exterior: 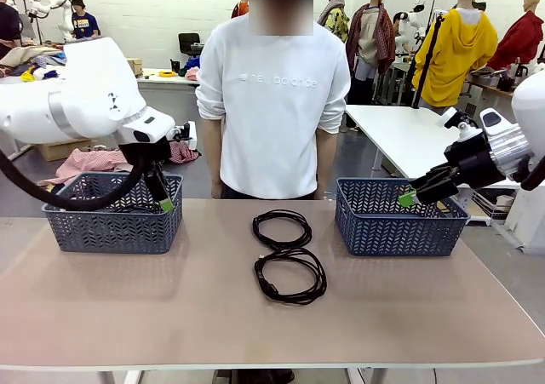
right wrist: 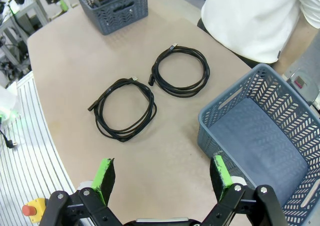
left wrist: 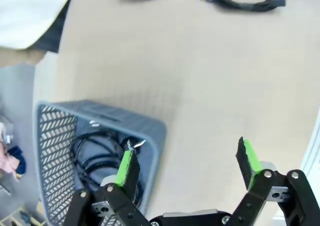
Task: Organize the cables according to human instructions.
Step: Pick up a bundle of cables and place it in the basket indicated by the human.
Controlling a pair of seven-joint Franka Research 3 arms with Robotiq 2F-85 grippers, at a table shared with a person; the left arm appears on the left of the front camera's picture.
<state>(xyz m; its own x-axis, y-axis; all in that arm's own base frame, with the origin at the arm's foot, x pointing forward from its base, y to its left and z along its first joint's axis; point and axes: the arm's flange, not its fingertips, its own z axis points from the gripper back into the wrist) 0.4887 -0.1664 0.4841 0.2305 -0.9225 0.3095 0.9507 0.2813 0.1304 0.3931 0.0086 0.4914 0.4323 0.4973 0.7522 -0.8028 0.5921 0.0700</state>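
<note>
Cables inside the basket sit partly hidden behind the left end effector.

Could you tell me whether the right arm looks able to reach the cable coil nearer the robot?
Probably yes. The right claw is open by the right basket, and the nearer coil lies flat on bare tabletop, with nothing standing between them.

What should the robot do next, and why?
Probably swing the open left claw away from the left basket toward the coils: both lie loose on the table, and the right basket beside the other claw looks empty.
</note>
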